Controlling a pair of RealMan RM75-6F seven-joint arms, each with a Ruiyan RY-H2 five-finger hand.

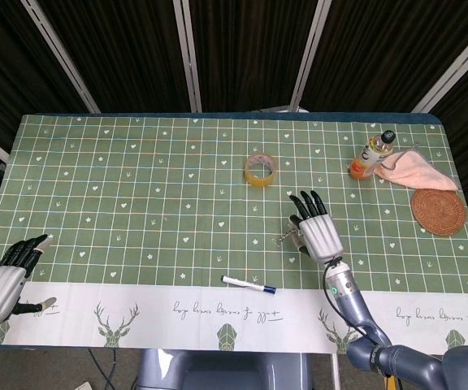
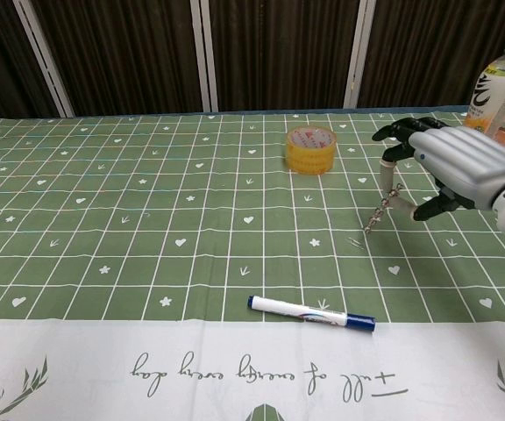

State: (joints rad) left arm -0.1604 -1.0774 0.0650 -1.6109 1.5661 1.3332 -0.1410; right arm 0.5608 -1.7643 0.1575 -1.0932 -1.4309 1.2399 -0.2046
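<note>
Drill bit [image 2: 377, 214], thin and twisty and made of metal, is pinched in the right hand [image 2: 450, 163] between the thumb and a finger. It hangs tilted over the green tablecloth [image 1: 136, 187], a little right of the middle of the tabletop. Its tip points down toward the cloth, close to a tiny metal pin [image 2: 355, 242] lying there. I cannot tell if the tip touches the cloth.

To do this part well, I think the hand should keep its pinch snug, because the bit is thin and could slip or spin. It should go down slowly and lay the bit flat before letting go, so it does not roll away.

The left hand [image 1: 8, 279] sits at the near left corner of the tabletop. Its fingers are apart and it holds nothing.

A blue and white marker [image 2: 310, 313] lies near the front edge. A yellow tape roll [image 2: 310, 148] stands farther back. A bottle [image 1: 371, 155], a pink cloth [image 1: 409, 171] and a round woven mat [image 1: 438, 210] sit by the far right corner.
</note>
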